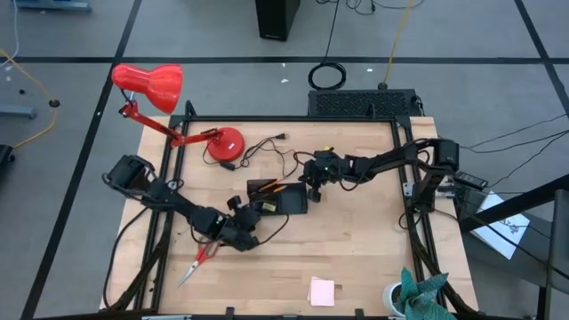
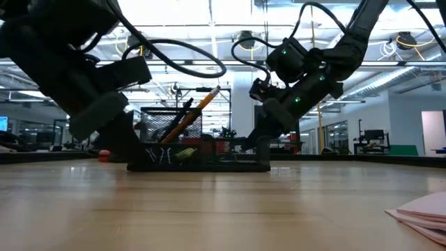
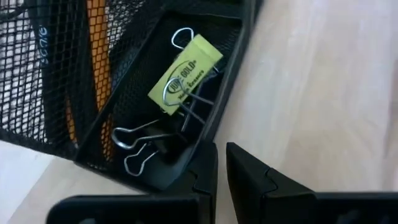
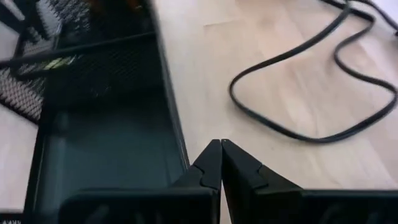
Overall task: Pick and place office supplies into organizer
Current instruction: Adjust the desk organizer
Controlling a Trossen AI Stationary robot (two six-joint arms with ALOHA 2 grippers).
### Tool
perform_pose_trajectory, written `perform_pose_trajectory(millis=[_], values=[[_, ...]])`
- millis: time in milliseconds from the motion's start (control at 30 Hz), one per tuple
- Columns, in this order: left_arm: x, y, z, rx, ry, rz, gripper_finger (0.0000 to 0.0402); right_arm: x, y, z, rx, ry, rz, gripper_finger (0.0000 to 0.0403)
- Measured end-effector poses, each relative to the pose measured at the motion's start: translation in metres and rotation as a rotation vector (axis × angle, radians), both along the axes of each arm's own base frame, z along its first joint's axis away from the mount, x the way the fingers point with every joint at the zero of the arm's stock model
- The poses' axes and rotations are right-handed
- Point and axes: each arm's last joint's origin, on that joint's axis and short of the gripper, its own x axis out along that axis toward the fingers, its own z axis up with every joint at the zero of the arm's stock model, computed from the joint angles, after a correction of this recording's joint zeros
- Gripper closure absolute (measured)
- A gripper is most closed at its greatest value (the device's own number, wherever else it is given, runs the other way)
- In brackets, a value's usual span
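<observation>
While the red desk lamp [image 1: 151,84] leans over the upper left of the high view, the left gripper [image 1: 242,233] sits just left of centre on the tabletop [image 1: 356,258], at the lower-left corner of the organizer [image 1: 277,199]. Its wrist view shows its jaws nearly together and holding nothing, poised over the compartment where black binder clips [image 3: 140,146] and a yellow eraser [image 3: 186,73] lie, which suggests a drop-off there. Orange pencils [image 3: 96,37] stand in the mesh cup beside that compartment, propped at a slant by the cup's wall. The red-handled scissors [image 1: 196,262] lie on the tabletop at lower left, just below the left gripper, and look like a likely next pick. At centre, the organizer is bracketed by both arms. To its right, the right gripper [image 1: 313,182] hangs at the tray's right edge, jaws closed and empty, above bare wood near the black lamp cord [image 4: 311,118]. The pink sticky-note pad [image 1: 322,291] waits at lower centre-right, well apart from the tray.
</observation>
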Motion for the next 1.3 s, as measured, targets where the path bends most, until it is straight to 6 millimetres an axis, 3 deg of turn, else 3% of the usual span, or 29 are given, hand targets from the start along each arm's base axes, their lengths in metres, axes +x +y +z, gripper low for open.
perform_pose_trajectory(millis=[233, 400, 633, 867, 1100, 1300], values=[[0.002, 0.009, -0.001, 0.012, 0.017, 0.022, 0.036, 0.001, 0.007, -0.001, 0.001, 0.016, 0.008, 0.0403], [0.001, 0.001, 0.0, 0.032, 0.023, -0.058, 0.036, 0.0, 0.005, 0.002, -0.042, 0.019, -0.056, 0.0403], [-0.011, -0.023, 0.0, 0.02, 0.053, -0.156, 0.036, -0.013, 0.007, 0.028, -0.066, 0.036, -0.104, 0.0403], [-0.028, -0.023, -0.006, 0.036, 0.131, -0.039, 0.036, -0.035, 0.027, 0.05, -0.069, 0.017, -0.133, 0.0403], [-0.033, -0.012, -0.007, 0.066, 0.171, 0.064, 0.036, -0.052, 0.056, 0.04, -0.029, 0.008, -0.063, 0.0403], [-0.033, 0.004, -0.008, 0.091, 0.199, 0.174, 0.036, -0.063, 0.07, 0.024, 0.006, -0.021, -0.038, 0.0403]])
